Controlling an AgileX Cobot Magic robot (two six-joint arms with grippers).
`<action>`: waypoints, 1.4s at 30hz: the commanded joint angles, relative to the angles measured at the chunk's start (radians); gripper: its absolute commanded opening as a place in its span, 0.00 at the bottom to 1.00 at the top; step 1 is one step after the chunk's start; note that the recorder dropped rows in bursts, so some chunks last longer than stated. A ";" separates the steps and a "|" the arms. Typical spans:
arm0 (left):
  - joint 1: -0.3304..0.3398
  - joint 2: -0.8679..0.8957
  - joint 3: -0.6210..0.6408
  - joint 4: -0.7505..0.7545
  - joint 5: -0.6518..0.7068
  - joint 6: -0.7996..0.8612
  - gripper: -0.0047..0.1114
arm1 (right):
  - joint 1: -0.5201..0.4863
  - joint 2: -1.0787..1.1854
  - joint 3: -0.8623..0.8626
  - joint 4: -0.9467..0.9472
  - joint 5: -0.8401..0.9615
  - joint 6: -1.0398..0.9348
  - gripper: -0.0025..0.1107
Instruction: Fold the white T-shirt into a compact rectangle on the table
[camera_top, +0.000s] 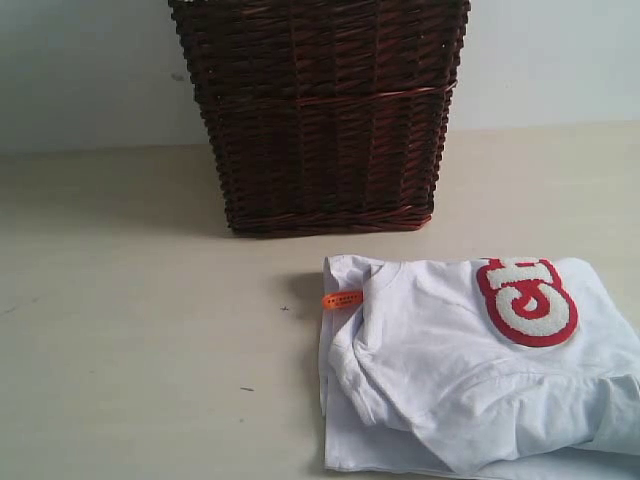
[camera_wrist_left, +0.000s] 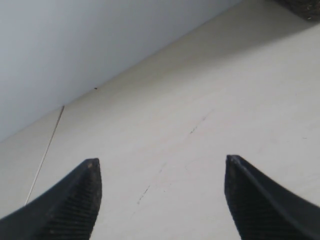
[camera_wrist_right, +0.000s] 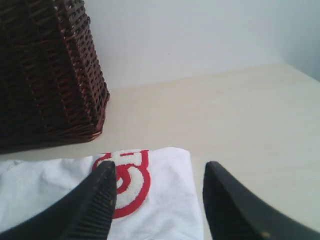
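On table (camera_top: 130, 300): shirt (camera_top: 470, 370) lies folded, rumpled, near basket (camera_top: 320, 110).
Left claw (camera_wrist_left: 162, 160): spread, empty, over bare table.
Right claw (camera_wrist_right: 161, 165): spread, empty, over shirt edge.

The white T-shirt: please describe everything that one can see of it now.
The white T-shirt looks like soft cotton and lies loosely folded in rumpled layers on the table, in front of the dark wicker basket and apart from it. An orange neck tag sticks out at the collar, on its left edge in the exterior view. Fuzzy white lettering outlined in red shows in part on top. Its right side runs out of that view. The open right gripper holds nothing of it.
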 joint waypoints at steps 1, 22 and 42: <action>-0.003 -0.005 0.003 -0.001 -0.003 -0.001 0.62 | 0.000 -0.002 0.005 0.010 -0.005 -0.077 0.48; -0.003 -0.005 0.003 -0.001 -0.003 -0.001 0.62 | 0.000 -0.002 0.005 0.100 -0.010 -0.143 0.48; -0.135 -0.005 0.003 0.071 -0.008 -0.702 0.62 | 0.000 -0.002 0.005 0.100 -0.010 -0.141 0.48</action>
